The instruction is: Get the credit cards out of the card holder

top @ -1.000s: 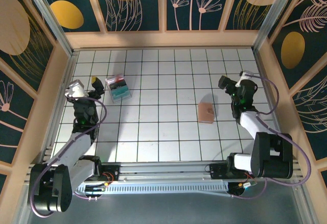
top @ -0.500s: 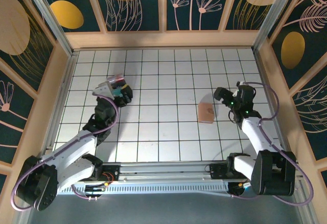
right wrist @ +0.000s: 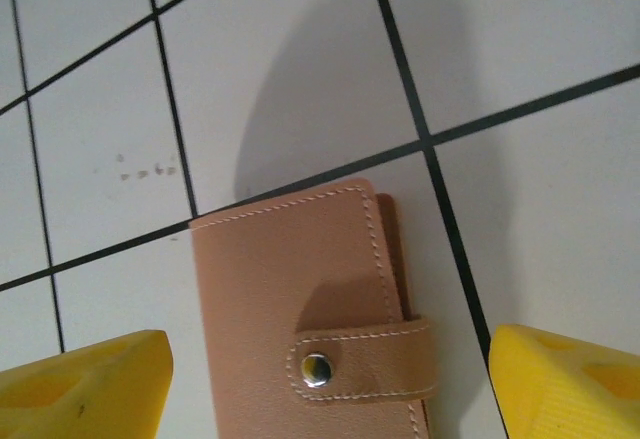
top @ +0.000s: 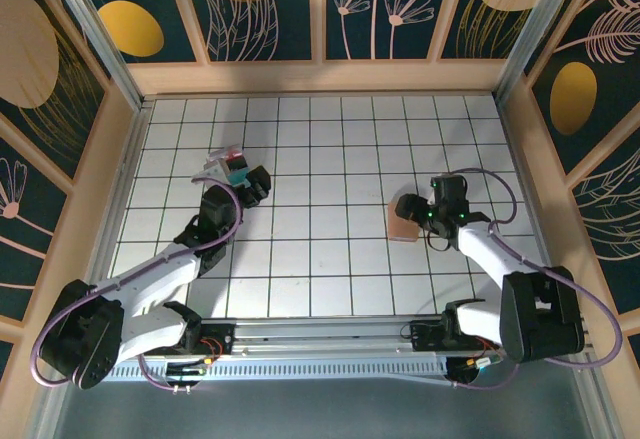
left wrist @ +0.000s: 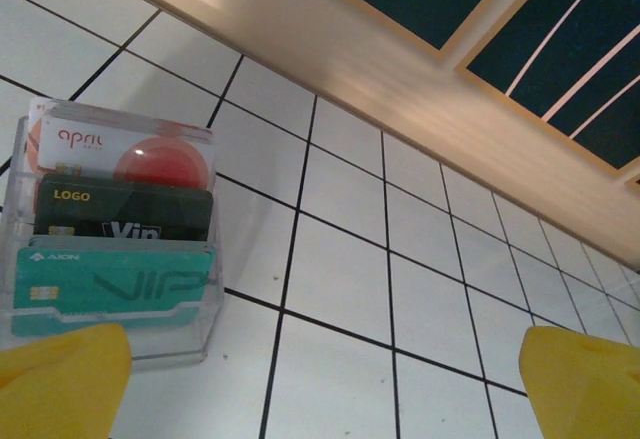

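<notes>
Left gripper point(left wrist: 320, 389) gapes wide, empty; ahead-left, a clear box point(left wrist: 160, 344) shows cards point(left wrist: 125, 219) reading "april", "LOGO Vip", "AION VIP". Right gripper point(right wrist: 325, 384), open and empty, straddles the unlabelled, snapped-shut card holder point(right wrist: 290, 279).

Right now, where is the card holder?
In the top view the card holder lies closed on the right of the table, beneath the right end effector.

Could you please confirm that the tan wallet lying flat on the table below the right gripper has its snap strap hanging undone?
Not quite: the strap is not undone. It is folded over the cover with its metal snap closed, as the right wrist view shows. The rest holds: the tan wallet lies flat on the table below the right gripper.
</notes>
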Robot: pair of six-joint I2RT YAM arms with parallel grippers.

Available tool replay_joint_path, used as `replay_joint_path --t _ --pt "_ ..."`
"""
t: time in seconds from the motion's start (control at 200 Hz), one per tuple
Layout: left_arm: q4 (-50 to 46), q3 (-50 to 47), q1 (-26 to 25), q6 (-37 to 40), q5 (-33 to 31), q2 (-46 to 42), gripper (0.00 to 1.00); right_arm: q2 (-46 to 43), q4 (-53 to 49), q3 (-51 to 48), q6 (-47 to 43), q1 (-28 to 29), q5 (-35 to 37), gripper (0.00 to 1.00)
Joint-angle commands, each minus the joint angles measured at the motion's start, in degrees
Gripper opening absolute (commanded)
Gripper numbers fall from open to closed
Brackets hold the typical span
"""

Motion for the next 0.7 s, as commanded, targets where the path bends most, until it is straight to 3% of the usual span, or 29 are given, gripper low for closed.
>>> replay_joint_path --t 0.0,0.26,0.696 --pt "-1.30 1.69 -0.17 -2.73 0.32 1.07 0.99 0.85 -1.36 0.12 1.73 0.24 1.30 0.82" --pt "-1.95 3.05 -0.17 -4.11 1.68 2.71 0.99 4.32 1.61 -0.33 1.74 0.35 -3.98 0.76" --pt "-2.69 4.33 -0.16 -6.25 4.61 5.19 0.99 10.49 1.69 1.67 2.29 4.83 -2.30 0.67"
